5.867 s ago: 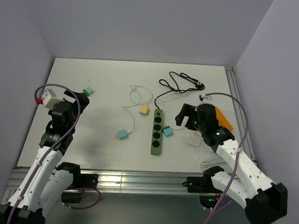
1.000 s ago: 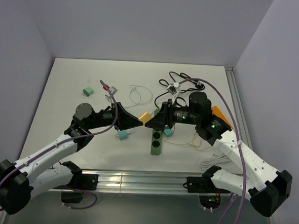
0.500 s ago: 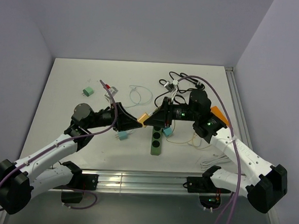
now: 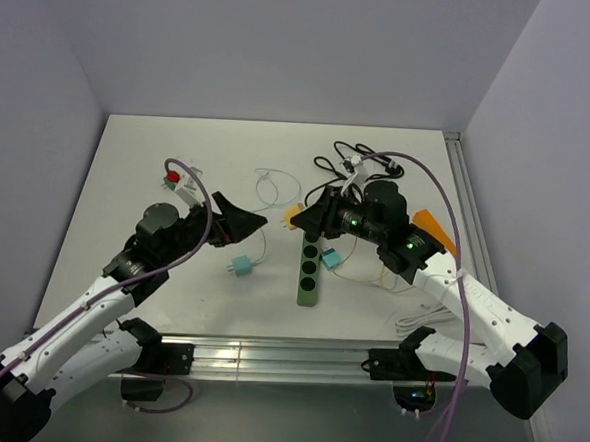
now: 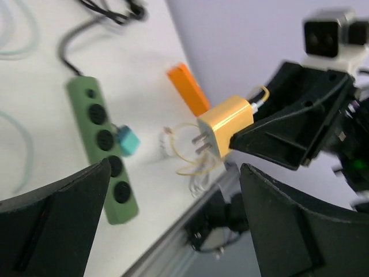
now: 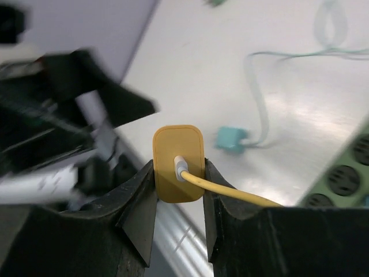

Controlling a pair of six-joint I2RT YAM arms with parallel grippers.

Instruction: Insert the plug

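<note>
Plug: yellow plug (image 6: 178,144) is held clear of the tabletop, over its middle, near the far end of the power strip (image 4: 310,264); its prongs are aimed sideways, away from the holding fingers.
Right gripper (image 6: 179,173): closed narrowly on the plug's two sides, with the yellow cable (image 6: 230,193) trailing from the back.
Left gripper (image 5: 174,167): fingers spread wide, nothing held, facing the prongs.
Strip: laid loose, running from mid-tabletop toward the near edge, with a teal plug (image 4: 331,259) touching its right side.
Risk, alignment: prongs would be jammed against the strip's face if they are not turned downward and squared to a socket.
Risk, grip: the plug could be twisted or squeezed out under insertion force.
Risk, strip: being unheld, it may be pushed aside.
Risk, cable: it could be snagged on the teal plug.
</note>
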